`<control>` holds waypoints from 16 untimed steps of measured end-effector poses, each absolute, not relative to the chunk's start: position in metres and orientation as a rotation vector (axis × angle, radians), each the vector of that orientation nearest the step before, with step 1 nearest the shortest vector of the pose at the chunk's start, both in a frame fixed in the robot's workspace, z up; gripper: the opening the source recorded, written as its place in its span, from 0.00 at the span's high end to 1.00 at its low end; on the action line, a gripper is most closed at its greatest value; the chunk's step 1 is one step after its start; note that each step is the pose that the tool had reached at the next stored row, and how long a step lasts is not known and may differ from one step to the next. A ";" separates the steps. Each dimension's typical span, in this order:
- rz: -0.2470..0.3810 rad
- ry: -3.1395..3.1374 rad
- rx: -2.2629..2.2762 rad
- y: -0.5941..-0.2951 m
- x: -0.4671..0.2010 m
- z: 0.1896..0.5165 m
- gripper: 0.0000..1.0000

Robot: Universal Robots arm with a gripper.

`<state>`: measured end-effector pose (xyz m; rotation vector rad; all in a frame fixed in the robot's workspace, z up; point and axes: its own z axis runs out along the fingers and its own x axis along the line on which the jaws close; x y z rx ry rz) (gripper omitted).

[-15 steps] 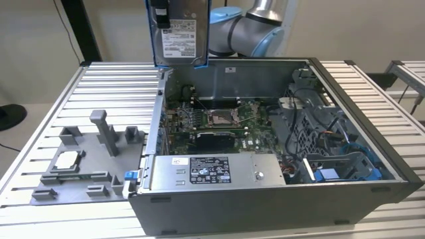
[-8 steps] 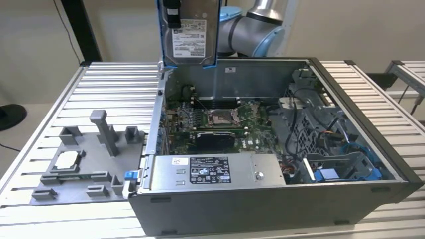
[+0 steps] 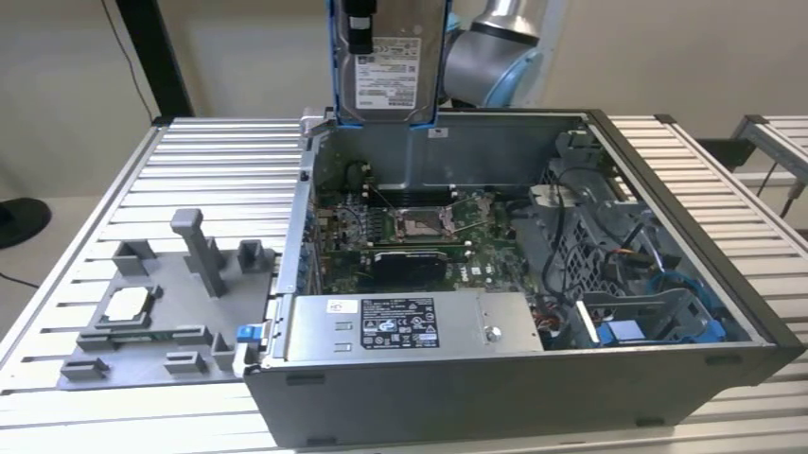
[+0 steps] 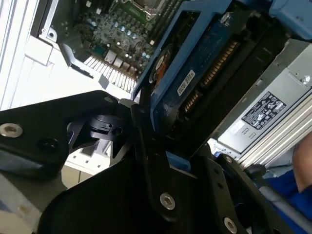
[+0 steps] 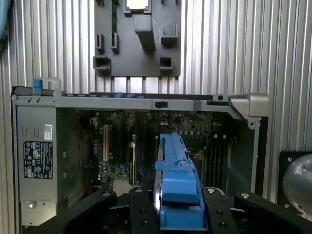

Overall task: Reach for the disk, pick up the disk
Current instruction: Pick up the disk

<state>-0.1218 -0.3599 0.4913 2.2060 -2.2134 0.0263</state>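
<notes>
The disk (image 3: 389,71) hangs upright above the rear wall of the open computer case (image 3: 505,383), its white label facing the exterior view and blue rails along both long edges. My gripper (image 5: 178,197) is shut on it: black fingers (image 5: 141,207) press against either side of the blue rail (image 5: 174,165). In the second wrist view the disk (image 4: 195,73) shows its blue circuit-board side, with a black finger (image 4: 146,146) clamped across its edge. The disk is lifted clear of the case interior.
The case holds a motherboard (image 3: 417,227), a silver power supply (image 3: 404,326) and a blue plastic bracket (image 3: 638,331) by its drive cage. A grey fixture (image 3: 158,303) carrying a small silver chip (image 3: 127,305) sits on the slatted metal table (image 3: 215,161) at the exterior view's left.
</notes>
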 end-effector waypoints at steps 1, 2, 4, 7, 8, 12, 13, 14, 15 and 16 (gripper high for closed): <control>0.026 -2.213 2.206 -0.360 -0.117 0.491 1.00; 0.026 -2.213 2.206 -0.360 -0.113 0.491 1.00; 0.026 -2.213 2.206 -0.360 -0.103 0.491 1.00; 0.026 -2.213 2.206 -0.360 -0.091 0.491 1.00; 0.026 -2.213 2.206 -0.360 -0.087 0.491 1.00; 0.026 -2.213 2.206 -0.360 -0.070 0.491 1.00; 0.026 -2.213 2.206 -0.360 -0.067 0.491 1.00; 0.026 -2.213 2.206 -0.360 -0.064 0.491 1.00; 0.026 -2.213 2.206 -0.360 -0.061 0.491 1.00; 0.026 -2.213 2.206 -0.360 -0.058 0.491 1.00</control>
